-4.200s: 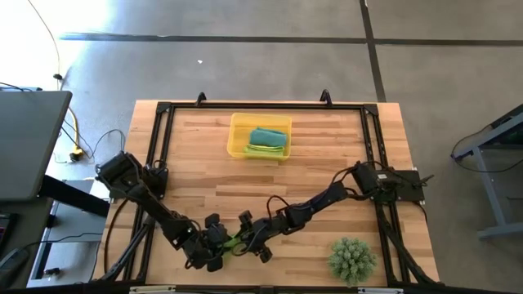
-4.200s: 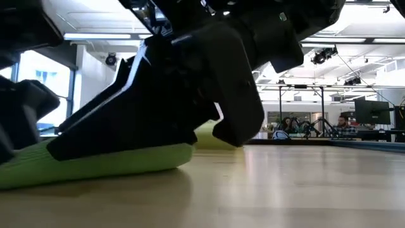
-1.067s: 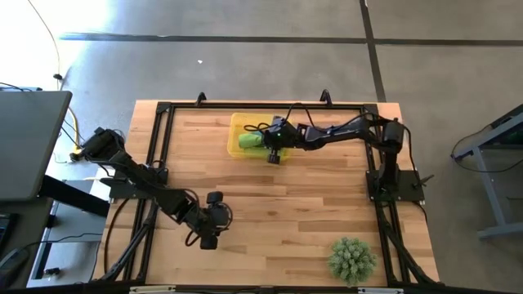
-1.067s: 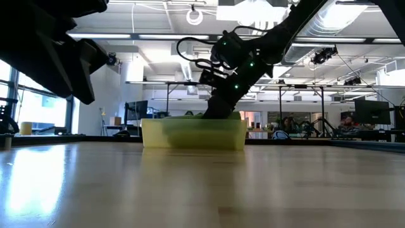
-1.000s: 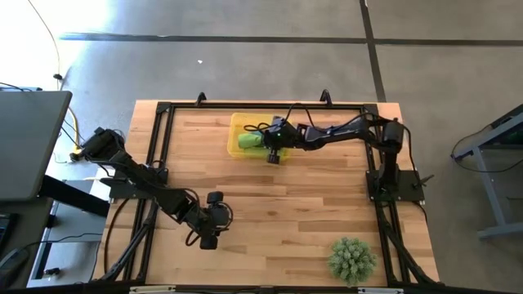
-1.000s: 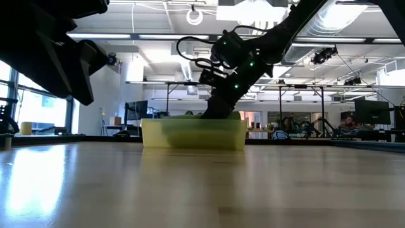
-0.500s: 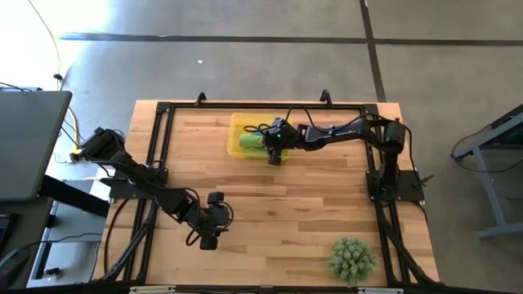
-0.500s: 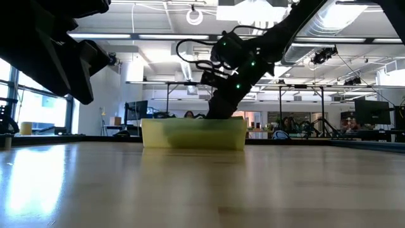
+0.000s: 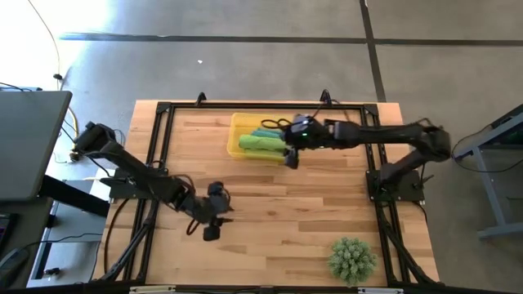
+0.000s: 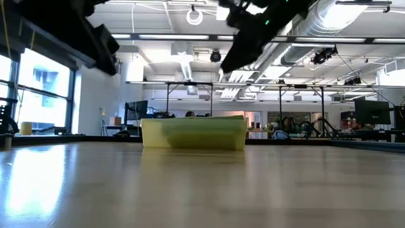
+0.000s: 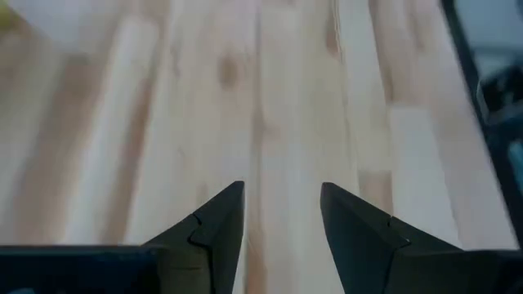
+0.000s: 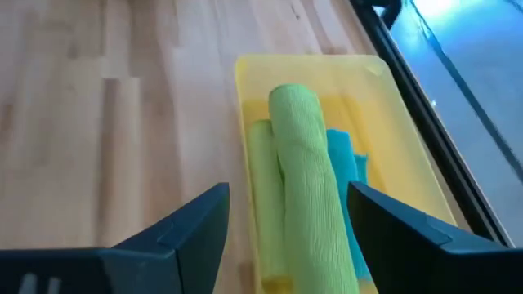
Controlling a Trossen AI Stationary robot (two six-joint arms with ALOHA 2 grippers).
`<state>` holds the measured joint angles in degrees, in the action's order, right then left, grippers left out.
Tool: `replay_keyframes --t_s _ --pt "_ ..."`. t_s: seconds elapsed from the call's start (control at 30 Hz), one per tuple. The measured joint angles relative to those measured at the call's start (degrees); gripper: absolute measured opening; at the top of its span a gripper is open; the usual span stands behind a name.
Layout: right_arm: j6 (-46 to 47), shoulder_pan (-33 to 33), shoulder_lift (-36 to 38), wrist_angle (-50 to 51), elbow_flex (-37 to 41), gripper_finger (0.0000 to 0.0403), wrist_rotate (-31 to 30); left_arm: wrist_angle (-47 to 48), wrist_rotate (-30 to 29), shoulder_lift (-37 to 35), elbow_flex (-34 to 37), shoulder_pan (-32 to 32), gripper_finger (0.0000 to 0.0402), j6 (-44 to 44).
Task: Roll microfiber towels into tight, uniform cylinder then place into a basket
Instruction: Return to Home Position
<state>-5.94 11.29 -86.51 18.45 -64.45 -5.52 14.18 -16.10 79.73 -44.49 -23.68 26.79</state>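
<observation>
Towels, three rolls lying lengthwise in the basket at the surface's far edge, point their long axis at the right claw, which hovers just off one end, fingers apart and empty; the left claw, also apart, hangs well away.

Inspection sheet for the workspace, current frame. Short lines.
Surface: wooden table, black frame around it.
Job's things: three rolled microfiber towels, two lime-green, one teal, all in the yellow basket.
Clutter: spiky green plant at a corner on the right arm's side.
Claws: left claw open, empty, over bare wood; right claw open, empty, raised by the basket's end.
Cables: yellow cable on the floor.
Surroundings: people far behind.
</observation>
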Motion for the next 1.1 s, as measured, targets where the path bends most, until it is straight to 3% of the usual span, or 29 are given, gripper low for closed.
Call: replay_keyframes --t_s 0.2,0.37,0.6,0.77,1.1 --pt "4.85 -2.40 11.41 8.81 1.49 0.0240 0.17 2.62 -3.56 -9.31 0.00 3.77 0.0152 -4.90" --pt "9.47 -5.50 21.51 6.50 11.91 0.0240 0.32 8.72 -7.69 -19.09 0.00 5.78 0.0152 -11.68" --pt "18.36 -9.14 36.43 -11.43 32.65 0.0240 -0.67 16.53 -17.23 -32.35 0.03 7.93 0.0152 -13.53" --pt "20.51 -11.04 44.36 -26.38 45.33 0.0240 -0.70 22.23 -18.61 -39.39 0.00 9.10 0.0152 -12.72" --pt "19.11 -11.41 50.10 -50.19 62.97 0.0240 -4.38 34.01 -20.99 -46.08 0.09 9.57 0.0152 -3.44"
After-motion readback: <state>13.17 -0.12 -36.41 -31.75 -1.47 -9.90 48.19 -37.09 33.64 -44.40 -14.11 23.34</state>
